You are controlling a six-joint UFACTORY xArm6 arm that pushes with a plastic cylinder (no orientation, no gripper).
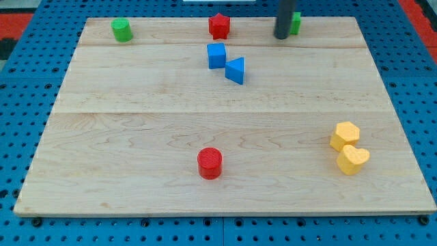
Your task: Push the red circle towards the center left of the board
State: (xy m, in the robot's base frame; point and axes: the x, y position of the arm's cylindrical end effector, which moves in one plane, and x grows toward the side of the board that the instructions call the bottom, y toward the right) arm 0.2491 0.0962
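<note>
A blue pegboard table (20, 102), its surface dotted with rows of small holes, fills the background and carries a pale wooden board (136, 123) made of several planks laid side by side, the seams running from the view's left to the view's right. At the view's top right corner a strip of red and white surface (418, 15) shows beyond the table. The dark rod (286, 15) enters from the view's top edge and comes down near the board's far edge, right of centre; my tip (281, 36) rests there, just beside a green block (295, 23) whose shape is partly hidden behind the rod. The arm has no jaws — only this straight rod. Two yellow blocks lie near the view's right edge, touching: a six-sided one (345, 135) and, just below it, a heart-shaped one (353, 159). The red circle (209, 163) stands low on the board, slightly left of centre, well apart from my tip and from every other block. A blue cube (216, 55) and a blue triangle (235, 70) sit close together in the upper middle, with a red star (219, 26) just above them. A green cylinder (121, 30) stands near the top left corner.
</note>
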